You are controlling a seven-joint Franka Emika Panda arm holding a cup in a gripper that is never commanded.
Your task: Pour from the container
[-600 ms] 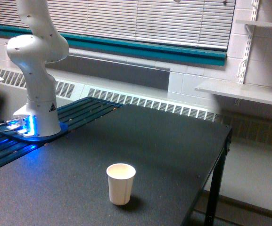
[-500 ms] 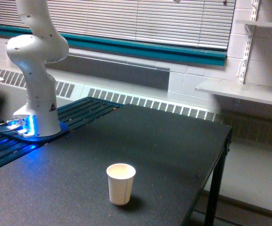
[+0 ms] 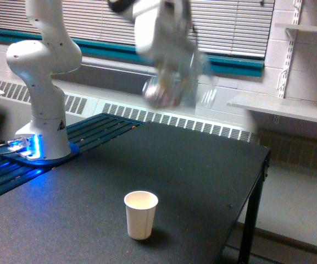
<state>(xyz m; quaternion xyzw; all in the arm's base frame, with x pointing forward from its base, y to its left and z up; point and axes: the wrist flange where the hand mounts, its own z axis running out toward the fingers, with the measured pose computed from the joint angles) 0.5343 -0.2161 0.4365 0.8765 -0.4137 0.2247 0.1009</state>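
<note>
Container: clear plastic cup (image 3: 172,88), blurred with motion, hanging just below the jaws and high above the table (image 3: 202,176); pinkish contents show faintly through its wall, too smeared to make out singly.
Gripper: white gripper (image 3: 163,52) at the top of the exterior view, itself blurred; the cup sits right under it and seems carried by it, but I cannot tell whether the jaws are clamped on the cup or how far apart they stand.
Change: half a second ago the space above the table held no gripper and no cup; both have swung into view, fast enough to smear.
Paper cup: small white paper cup (image 3: 141,214) upright on the table, well below the jaws and a little toward the exterior view's left of them; it has not moved.
Arm base: white column (image 3: 45,110) far off to the exterior view's left of the jaws.
Meaning: likely the approach to pouring; no tilt can be read, and nothing appears to have left the container yet.
</note>
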